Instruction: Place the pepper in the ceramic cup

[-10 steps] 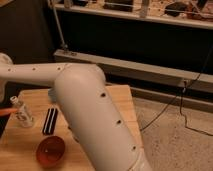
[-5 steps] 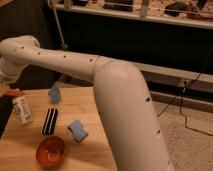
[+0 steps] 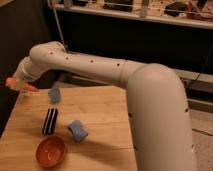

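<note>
I am watching the claw [image 3: 20,84] hanging at the far left, at the back-left corner of the counter [image 3: 105,112]. It is pinching the pepper [image 3: 10,81] crosswise. Its fingers are pressing together on the pepper's middle, and one orange finger is poking out to the left. The other finger is showing on the right, slanting down toward the wood. I cannot tell whether that lower end is touching the counter.

Just right of the claw and a little nearer to me, the ceramic cup [image 3: 54,95] is standing upright on the counter, pale blue. It is near the pepper but apart from it, and the pepper is hanging beside the cup rather than over its mouth.

In front of the cup, the black bar [image 3: 50,121] is lying flat, running front to back. The orange bowl [image 3: 50,151] is resting close to the counter's front edge, just ahead of the bar. To the right of the bar, near it but not touching, the blue block [image 3: 77,130] is lying at a slant.

The white arm [image 3: 100,67] is reaching from the claw across the back of the counter. It is then bending down into a thick segment that is filling the right foreground and covering the counter's right side. Beyond it, at the far right, the floor [image 3: 202,132] is showing.
</note>
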